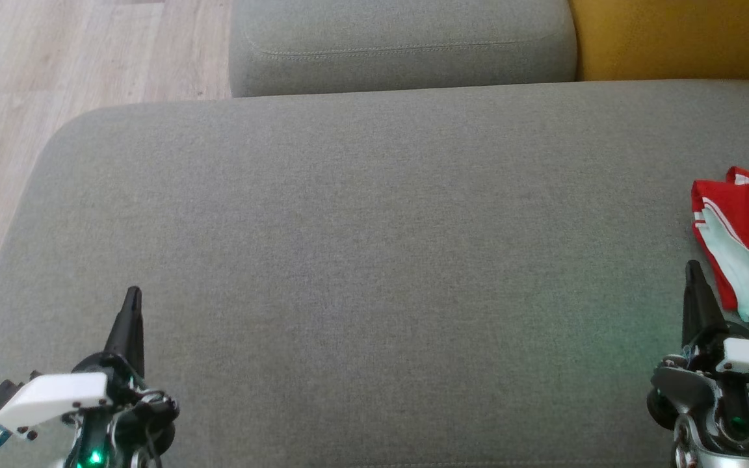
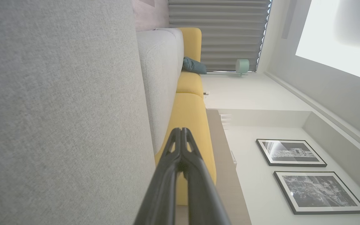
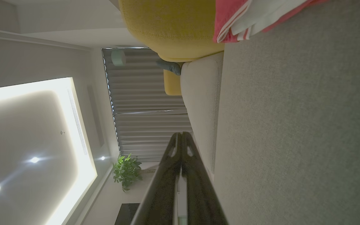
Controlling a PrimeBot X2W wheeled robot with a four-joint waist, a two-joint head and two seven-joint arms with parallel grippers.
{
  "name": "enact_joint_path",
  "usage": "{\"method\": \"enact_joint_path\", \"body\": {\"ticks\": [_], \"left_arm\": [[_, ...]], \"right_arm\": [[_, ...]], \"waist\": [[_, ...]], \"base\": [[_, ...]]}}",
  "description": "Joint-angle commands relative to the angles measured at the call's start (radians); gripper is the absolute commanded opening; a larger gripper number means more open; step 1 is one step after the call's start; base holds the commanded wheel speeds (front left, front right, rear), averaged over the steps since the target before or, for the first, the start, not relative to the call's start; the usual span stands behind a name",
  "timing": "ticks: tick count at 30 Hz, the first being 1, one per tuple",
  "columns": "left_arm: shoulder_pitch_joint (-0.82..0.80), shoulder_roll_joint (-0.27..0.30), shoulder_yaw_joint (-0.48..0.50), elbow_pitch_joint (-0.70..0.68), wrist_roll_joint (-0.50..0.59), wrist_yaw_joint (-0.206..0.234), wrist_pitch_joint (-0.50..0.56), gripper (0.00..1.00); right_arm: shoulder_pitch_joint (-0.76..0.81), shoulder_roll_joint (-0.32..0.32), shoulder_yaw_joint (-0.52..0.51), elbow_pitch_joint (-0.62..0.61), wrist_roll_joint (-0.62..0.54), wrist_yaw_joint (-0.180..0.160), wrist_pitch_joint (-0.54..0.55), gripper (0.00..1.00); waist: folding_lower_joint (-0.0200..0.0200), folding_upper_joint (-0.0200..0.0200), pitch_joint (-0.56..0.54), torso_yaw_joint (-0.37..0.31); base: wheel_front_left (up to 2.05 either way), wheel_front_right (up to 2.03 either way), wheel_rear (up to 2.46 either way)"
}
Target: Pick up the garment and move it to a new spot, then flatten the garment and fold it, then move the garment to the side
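Right now my left tool (image 1: 132,299) sits at the lower left of the head view, over the grey sofa seat (image 1: 361,260), with its two dark fingers pressed together and nothing between them. In the left wrist view the same tool (image 2: 181,131) shows its tips meeting, with the grey seat on one side and a yellow cushion (image 2: 189,112) behind the tips. My right tool (image 1: 693,270) is at the lower right of the head view, also pressed together and holding nothing. Its tips meet in the right wrist view as well (image 3: 181,135). The garment (image 1: 748,253), red with white stripes and a pale panel, lies folded on the seat at the far right edge of the head view, just beside my right tool's tip. I cannot tell whether the two touch. In the right wrist view the garment (image 3: 252,15) lies in the top corner on the grey seat, next to the yellow cushion. A grey back cushion (image 1: 400,45) runs along the far side of the seat, and a wooden floor (image 1: 56,58) shows at the left.
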Motion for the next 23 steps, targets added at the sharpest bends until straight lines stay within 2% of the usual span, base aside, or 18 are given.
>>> {"method": "enact_joint_path", "body": {"ticks": [1,23], "left_arm": [[-0.058,0.013,0.036,-0.038,-0.003,-0.007,0.004,0.0],[-0.058,0.013,0.036,-0.038,-0.003,-0.007,0.004,0.0]], "right_arm": [[-0.019,-0.004,0.02,-0.04,0.007,0.007,0.007,0.0],[-0.019,-0.004,0.02,-0.04,0.007,0.007,0.007,0.0]], "waist": [[0.0,0.0,0.0,0.0],[0.0,0.0,0.0,0.0]], "base": [[0.0,0.0,0.0],[0.0,0.0,0.0]]}}
